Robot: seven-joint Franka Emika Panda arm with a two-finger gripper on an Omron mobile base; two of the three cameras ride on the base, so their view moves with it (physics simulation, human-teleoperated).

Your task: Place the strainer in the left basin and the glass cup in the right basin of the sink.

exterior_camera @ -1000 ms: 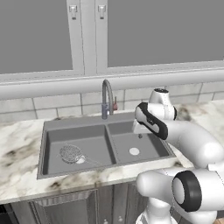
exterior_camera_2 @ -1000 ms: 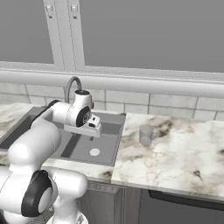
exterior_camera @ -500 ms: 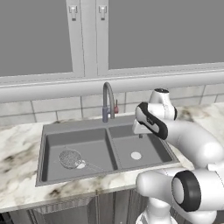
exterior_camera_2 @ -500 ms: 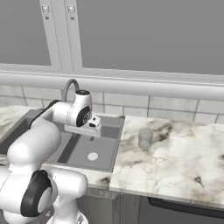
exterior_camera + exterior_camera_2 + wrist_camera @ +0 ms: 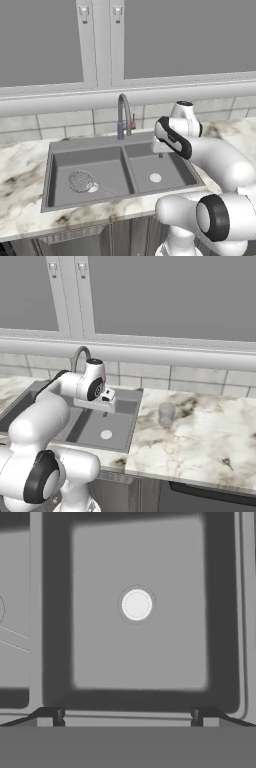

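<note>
Base has stayed put since last frame, whole scene unshifted; two-finger gripper (image 5: 131, 716) jaws spread wide, empty, above narrower dark grey right basin (image 5: 100, 652); silvery mesh strainer (image 5: 81, 181) in wider left basin (image 5: 105, 165); clear glass cup (image 5: 166, 414) upright on marbled counter (image 5: 210, 441).

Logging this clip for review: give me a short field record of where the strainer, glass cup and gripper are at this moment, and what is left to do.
strainer: lying in the left basin, handle toward the divider
glass cup: upright on the counter, right of the sink
right basin: only its pale drain
gripper: open, holding nothing, above the right basin
done: strainer placed
remaining: glass cup into the right basin
</note>
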